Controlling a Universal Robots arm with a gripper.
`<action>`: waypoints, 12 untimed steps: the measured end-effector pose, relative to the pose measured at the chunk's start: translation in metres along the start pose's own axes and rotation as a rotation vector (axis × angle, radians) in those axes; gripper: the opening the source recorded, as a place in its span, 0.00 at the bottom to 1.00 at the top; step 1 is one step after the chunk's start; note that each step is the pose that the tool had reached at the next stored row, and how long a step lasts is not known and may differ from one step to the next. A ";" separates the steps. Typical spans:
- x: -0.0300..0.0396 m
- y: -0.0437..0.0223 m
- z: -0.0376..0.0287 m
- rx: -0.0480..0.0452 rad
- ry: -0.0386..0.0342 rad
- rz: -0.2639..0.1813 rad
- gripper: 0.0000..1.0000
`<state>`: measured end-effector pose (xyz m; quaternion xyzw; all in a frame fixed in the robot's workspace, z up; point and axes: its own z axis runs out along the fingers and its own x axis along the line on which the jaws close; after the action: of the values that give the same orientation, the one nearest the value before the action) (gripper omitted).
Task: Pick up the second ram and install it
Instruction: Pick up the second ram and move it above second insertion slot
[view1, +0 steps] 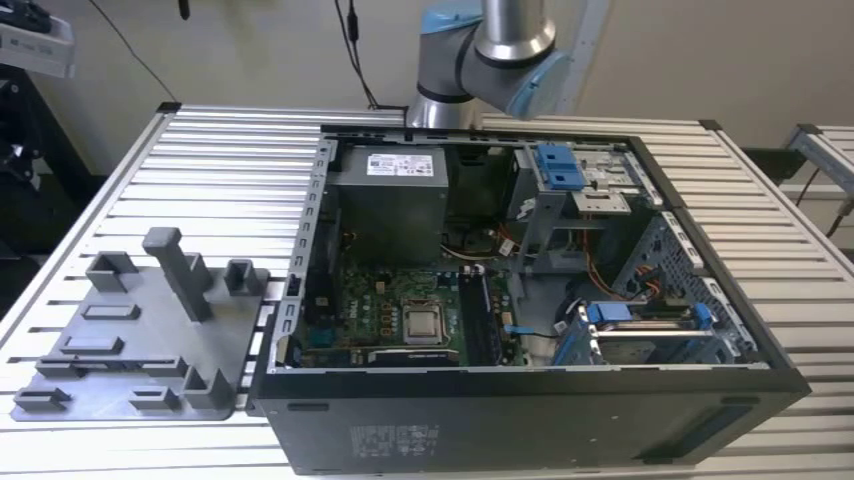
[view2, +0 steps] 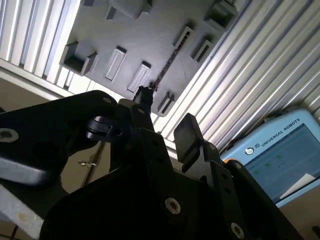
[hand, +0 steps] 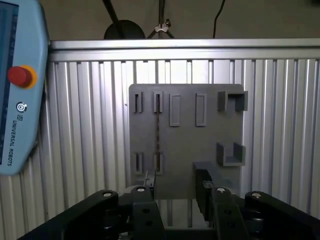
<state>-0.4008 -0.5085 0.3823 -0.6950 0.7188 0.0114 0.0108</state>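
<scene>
The second ram (hand: 158, 132) is a thin dark stick standing on edge in two slotted posts of the grey holder tray (hand: 185, 140). In the second wrist view the ram (view2: 170, 60) runs as a narrow dark line across the tray (view2: 150, 30). My gripper (hand: 176, 187) hangs above the tray's near edge, open, with nothing between its black fingers (hand: 202, 182). In the second wrist view the gripper (view2: 167, 117) sits a little to one side of the stick's end. In the exterior view the tray (view1: 147, 320) lies to the left of the open computer case (view1: 534, 400).
The case holds a motherboard (view1: 400, 310), a power supply (view1: 387, 195) and blue drive brackets (view1: 567, 170). The arm (view1: 487, 50) rises behind the case. A teach pendant (hand: 20, 90) lies on the slatted table (hand: 280, 125) beside the tray. Upright posts (view1: 180, 275) stand on the tray.
</scene>
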 end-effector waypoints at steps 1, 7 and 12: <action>0.0000 0.0000 0.0000 0.0000 -0.0005 0.000 0.48; 0.0000 0.0000 0.0001 0.0000 -0.0018 -0.001 0.48; 0.0001 0.0000 0.0037 0.0000 -0.0019 -0.001 0.48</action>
<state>-0.4008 -0.5085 0.3786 -0.6953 0.7185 0.0121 0.0114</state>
